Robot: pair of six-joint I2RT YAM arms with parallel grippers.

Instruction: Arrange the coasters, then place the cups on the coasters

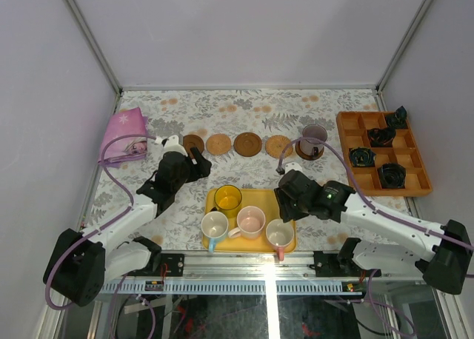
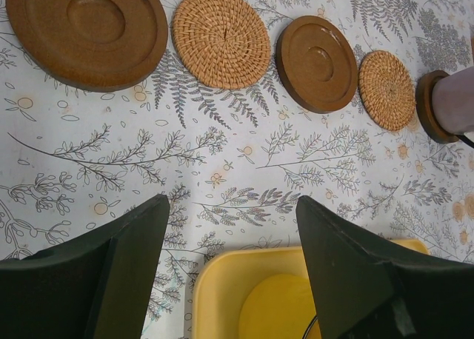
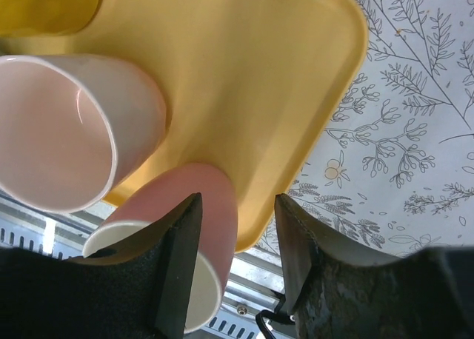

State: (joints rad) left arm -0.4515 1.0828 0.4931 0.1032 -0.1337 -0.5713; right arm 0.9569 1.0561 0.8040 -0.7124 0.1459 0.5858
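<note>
The left wrist view's right edge cuts off the grey-purple cup (image 2: 455, 102) and its coaster (image 2: 425, 106).

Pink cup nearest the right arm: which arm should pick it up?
Right. The right gripper is at that pink cup, fingers open at its rim. The left gripper hangs open near the yellow cup, farther off.

Coasters (image 1: 247, 143) in row, cup (image 1: 314, 138) on rightmost (four cups (image 1: 251, 220) on tray (image 1: 266, 200))

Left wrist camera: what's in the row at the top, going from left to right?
first dark wooden coaster → first woven coaster → second dark wooden coaster → second woven coaster → third dark coaster, with the grey-purple cup standing on it.
</note>
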